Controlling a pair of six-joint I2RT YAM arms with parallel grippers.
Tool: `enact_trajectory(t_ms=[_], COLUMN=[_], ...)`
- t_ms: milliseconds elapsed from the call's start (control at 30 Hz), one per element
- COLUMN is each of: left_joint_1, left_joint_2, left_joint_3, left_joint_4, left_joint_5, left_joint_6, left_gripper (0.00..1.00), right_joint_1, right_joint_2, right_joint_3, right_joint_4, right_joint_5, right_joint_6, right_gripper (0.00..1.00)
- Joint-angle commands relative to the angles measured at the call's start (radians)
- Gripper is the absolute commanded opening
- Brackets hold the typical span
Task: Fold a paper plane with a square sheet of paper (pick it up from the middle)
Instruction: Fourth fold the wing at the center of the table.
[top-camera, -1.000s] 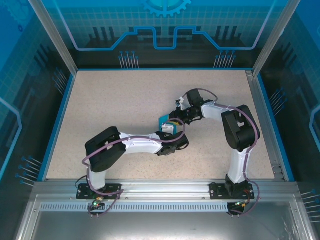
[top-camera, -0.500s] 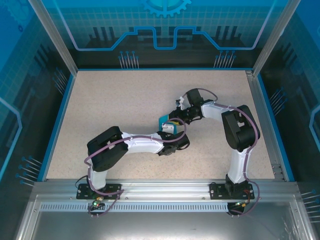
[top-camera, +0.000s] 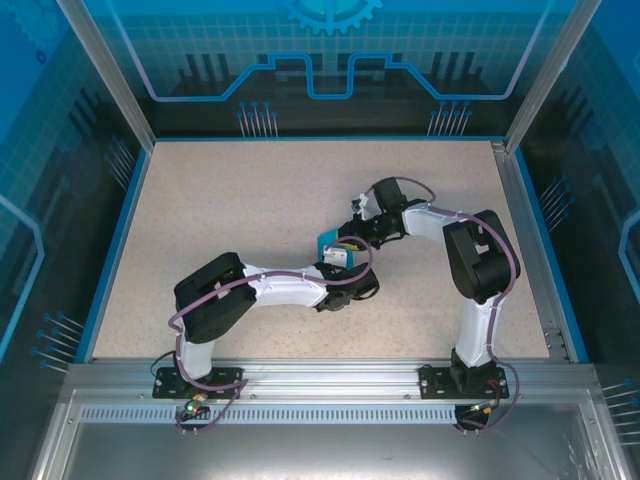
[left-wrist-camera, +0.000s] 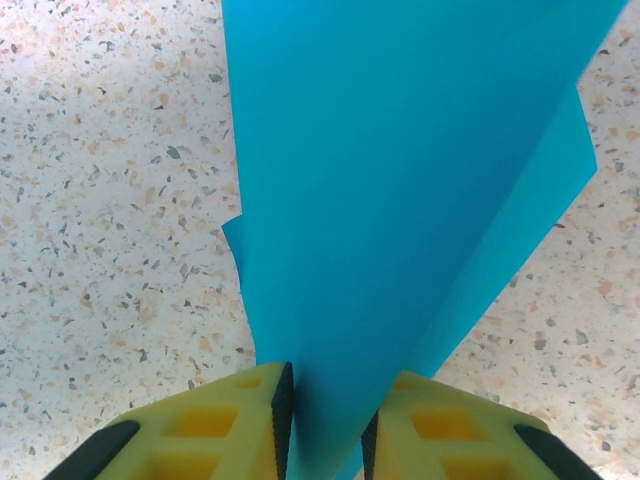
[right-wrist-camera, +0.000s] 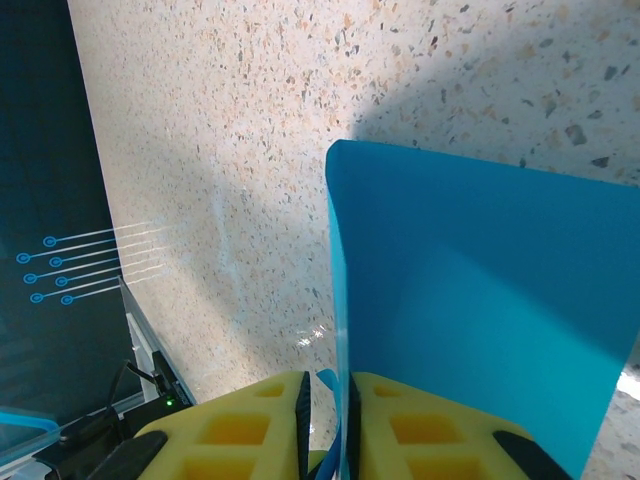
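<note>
The teal-blue square sheet of paper (top-camera: 325, 243) is held up off the table at its middle, between both grippers. In the left wrist view the sheet (left-wrist-camera: 400, 180) shows folded layers that narrow down into my left gripper (left-wrist-camera: 325, 390), whose yellow jaws are closing on it from both sides. My right gripper (right-wrist-camera: 325, 385) is shut on a thin edge of the sheet (right-wrist-camera: 470, 290), which stands on edge and fans out to the right. From above, the left gripper (top-camera: 335, 260) and the right gripper (top-camera: 350, 238) meet at the paper. Whether the folds make a paper plane I cannot tell.
The speckled beige table (top-camera: 240, 200) lies open to the left of and behind the arms. A blue rim and metal frame posts (top-camera: 520, 180) bound it, with glass walls beyond. The right arm's elbow (top-camera: 480, 260) stands to the right of the paper.
The left jaws have closed in on the paper. Both arms and the paper have stayed almost where they were.
</note>
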Motion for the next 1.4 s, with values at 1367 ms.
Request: enact_trajectory(t_ms=[1367], left_joint_1=[0.15], left_joint_2=[-0.36], left_joint_3=[-0.526], left_joint_4=[0.522], left_joint_5=[0.485], left_joint_6=[0.31], left_gripper=[0.09], right_joint_1=[0.102], right_joint_2=[-0.277], right_joint_3=[-0.363], right_joint_4=[0.186], right_joint_5=[0.118], right_joint_6=[0.136], right_gripper=[0.16])
